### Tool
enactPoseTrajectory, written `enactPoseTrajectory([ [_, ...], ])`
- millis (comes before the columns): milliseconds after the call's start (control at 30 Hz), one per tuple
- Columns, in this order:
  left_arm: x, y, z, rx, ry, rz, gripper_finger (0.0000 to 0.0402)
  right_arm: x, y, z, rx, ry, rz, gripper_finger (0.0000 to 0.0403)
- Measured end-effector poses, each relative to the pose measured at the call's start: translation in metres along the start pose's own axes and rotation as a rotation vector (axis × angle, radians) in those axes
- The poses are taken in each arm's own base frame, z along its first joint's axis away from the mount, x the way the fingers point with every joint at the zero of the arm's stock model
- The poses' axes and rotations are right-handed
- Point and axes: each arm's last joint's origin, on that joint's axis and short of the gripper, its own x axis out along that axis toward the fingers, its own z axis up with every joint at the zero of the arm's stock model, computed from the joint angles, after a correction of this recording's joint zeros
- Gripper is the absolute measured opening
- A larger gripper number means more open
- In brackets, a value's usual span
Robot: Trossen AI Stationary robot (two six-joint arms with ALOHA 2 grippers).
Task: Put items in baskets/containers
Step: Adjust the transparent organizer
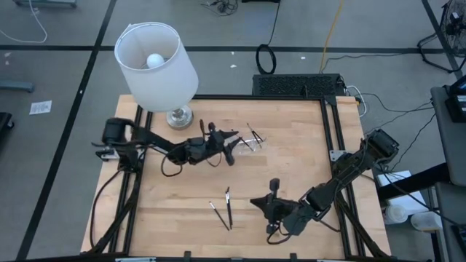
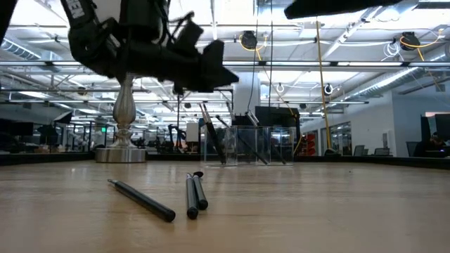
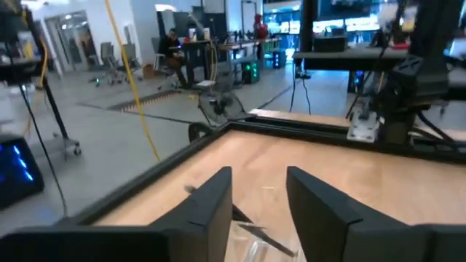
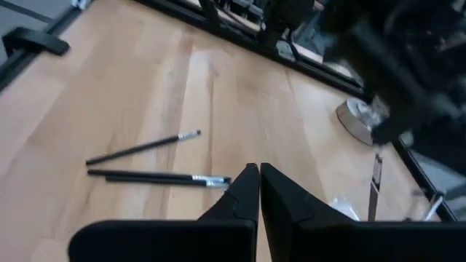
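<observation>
The right gripper – closed and empty – is nearest the sticks, which lie just beside its tips, long axes running across its reach. The left gripper, fingers parted, hangs over the tray.

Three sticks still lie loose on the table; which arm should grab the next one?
Right. The right gripper, shut and empty, hovers beside the loose sticks. The left gripper, jaws apart, is over the clear tray, farther away.
</observation>
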Motion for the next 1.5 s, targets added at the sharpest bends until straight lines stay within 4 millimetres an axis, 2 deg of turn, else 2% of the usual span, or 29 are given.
enactPoseTrajectory([
  [133, -0.019, -0.007, 0.024, 0.120, 0.069, -0.068, 0.0151, 0.000, -0.005, -0.006, 0.005, 0.033, -0.168, 0.0001],
  [233, -0.038, -0.018, 0.030, 0.189, 0.181, -0.224, 0.0139, -0.004, -0.013, -0.013, -0.013, 0.064, -0.324, 0.0000],
  [367, -0.063, -0.037, 0.022, 0.264, 0.333, -0.412, 0.0087, -0.012, -0.038, -0.020, 0.081, 0.134, -0.391, 0.0000],
  [467, -0.077, -0.052, 0.010, 0.303, 0.356, -0.445, 0.0025, -0.013, -0.060, -0.031, 0.176, 0.218, -0.456, 0.0000],
  [533, -0.083, -0.058, -0.003, 0.313, 0.342, -0.444, 0.0010, -0.011, -0.073, -0.038, 0.242, 0.267, -0.508, 0.0000],
  [633, -0.088, -0.056, -0.021, 0.307, 0.330, -0.392, 0.0008, -0.001, -0.090, -0.047, 0.308, 0.362, -0.539, 0.0000],
  [733, -0.090, -0.047, -0.034, 0.295, 0.351, -0.311, 0.0005, 0.018, -0.107, -0.060, 0.364, 0.418, -0.543, 0.0000],
  [867, -0.092, -0.032, -0.043, 0.236, 0.373, -0.187, 0.0007, 0.037, -0.125, -0.085, 0.414, 0.430, -0.558, 0.0000],
  [1000, -0.089, -0.025, -0.044, 0.203, 0.382, -0.166, 0.0006, 0.042, -0.141, -0.116, 0.476, 0.500, -0.601, 0.0000],
  [1100, -0.086, -0.021, -0.047, 0.178, 0.400, -0.153, 0.0004, 0.040, -0.145, -0.132, 0.511, 0.530, -0.626, 0.0000],
  [1233, -0.081, -0.014, -0.048, 0.090, 0.414, -0.090, 0.0008, 0.044, -0.148, -0.141, 0.531, 0.522, -0.590, 0.0000],
  [1333, -0.078, -0.008, -0.049, 0.038, 0.425, -0.049, 0.0006, 0.051, -0.151, -0.144, 0.534, 0.475, -0.498, 0.0000],
  [1500, -0.077, -0.002, -0.053, 0.041, 0.459, -0.008, 0.0009, 0.054, -0.158, -0.150, 0.533, 0.459, -0.461, 0.0000],
])
